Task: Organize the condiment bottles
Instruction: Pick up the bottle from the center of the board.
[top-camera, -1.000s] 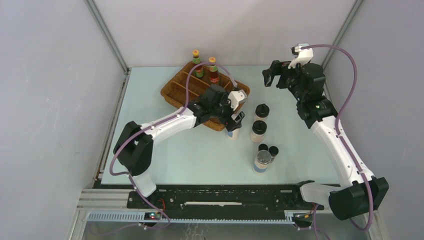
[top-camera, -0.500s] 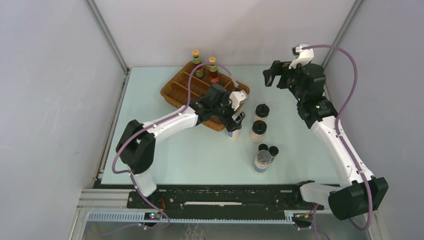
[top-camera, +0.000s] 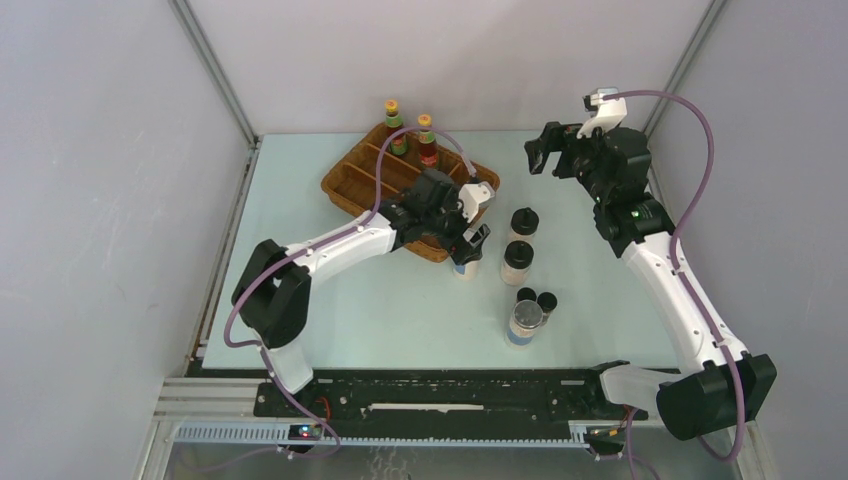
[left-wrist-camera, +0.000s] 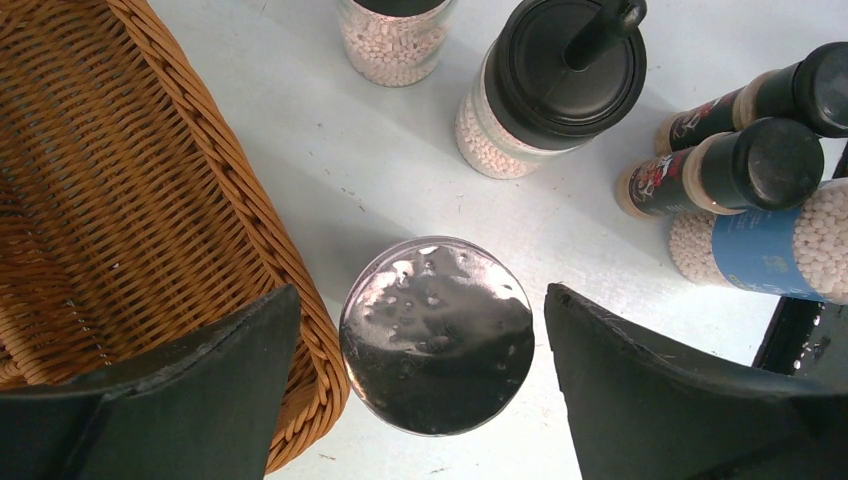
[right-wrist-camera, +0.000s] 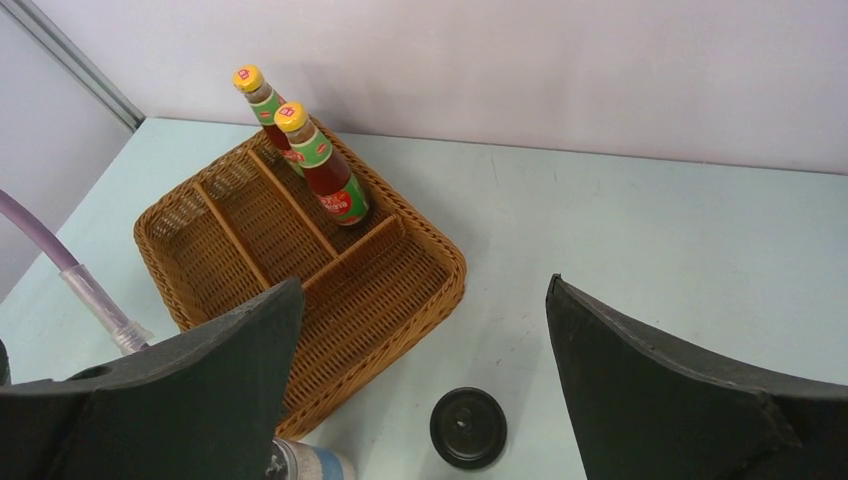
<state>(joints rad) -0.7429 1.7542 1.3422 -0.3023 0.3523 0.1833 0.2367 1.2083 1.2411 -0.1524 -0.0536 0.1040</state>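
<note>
My left gripper (top-camera: 470, 243) is open and hangs over a silver-lidded jar (left-wrist-camera: 437, 335), one finger on each side of the lid with a gap on both sides. The jar stands on the table against the wicker tray's rim (left-wrist-camera: 250, 210). Two black-capped shakers (top-camera: 523, 222) (top-camera: 517, 260), two dark vials (top-camera: 537, 298) and the second blue-labelled jar (top-camera: 525, 322) stand to its right. Two red-brown sauce bottles (top-camera: 394, 125) (top-camera: 427, 140) stand in the tray's far compartment. My right gripper (top-camera: 545, 162) is open and empty, raised at the back right.
The brown divided wicker tray (top-camera: 350, 185) sits at the back centre-left, its other compartments bare (right-wrist-camera: 250, 250). A purple cable (right-wrist-camera: 70, 275) from the left arm loops over the tray. Grey walls close in the table on three sides.
The left arm's elbow has shifted slightly to the right; its gripper stays over the jar. The right arm has not moved.
</note>
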